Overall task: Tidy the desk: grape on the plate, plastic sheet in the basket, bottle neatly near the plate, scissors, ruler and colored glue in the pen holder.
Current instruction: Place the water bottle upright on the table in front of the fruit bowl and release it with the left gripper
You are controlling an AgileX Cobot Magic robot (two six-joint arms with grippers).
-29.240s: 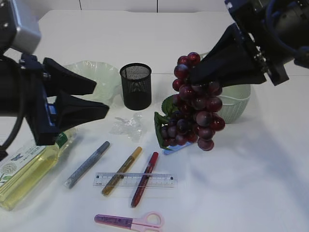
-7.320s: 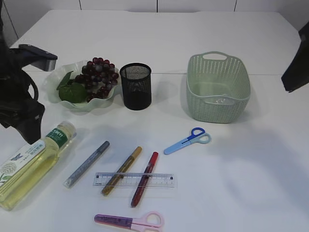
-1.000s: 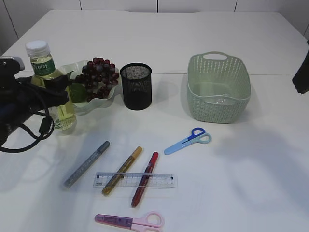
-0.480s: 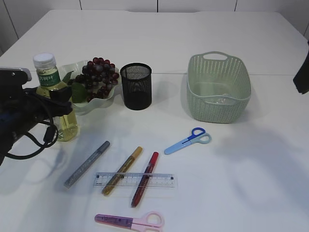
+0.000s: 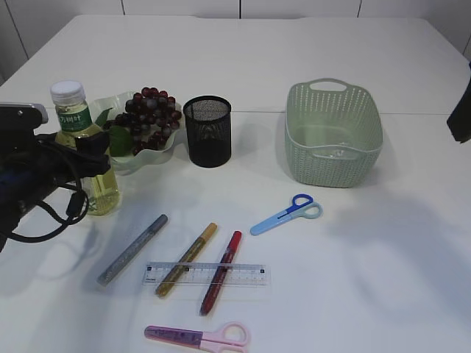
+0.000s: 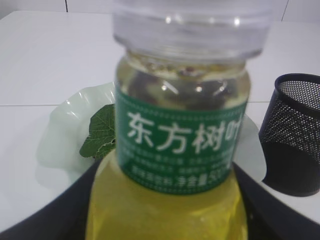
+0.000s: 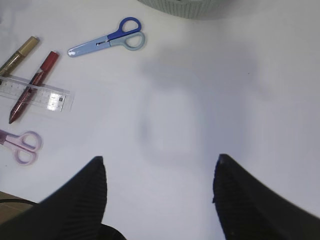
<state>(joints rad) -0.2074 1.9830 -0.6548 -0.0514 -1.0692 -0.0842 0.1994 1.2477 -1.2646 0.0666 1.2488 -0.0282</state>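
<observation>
The bottle [image 5: 87, 151] of yellow liquid stands upright left of the plate [image 5: 118, 163], its base down at the table. My left gripper [image 5: 90, 156] is shut on the bottle [image 6: 170, 165], one black finger on each side. The grape [image 5: 151, 121] lies on the plate. The plastic sheet [image 5: 335, 153] is in the basket [image 5: 333, 165]. Blue scissors [image 5: 285, 214], pink scissors [image 5: 197, 336], the ruler [image 5: 250, 275] and the silver [image 5: 132, 249], gold [image 5: 186, 259] and red [image 5: 221, 272] glue lie on the table. My right gripper [image 7: 157, 167] hangs open over bare table.
The black mesh pen holder [image 5: 207, 131] stands between plate and basket, close to the plate's right rim. The gold and red glue lie across the ruler [image 7: 55, 100]. Only a dark edge of the right arm [image 5: 462, 110] shows at the right border.
Over the last second the left gripper brought the bottle down and slightly right, beside the plate. It has held still for the last half second. The right gripper has not moved.
</observation>
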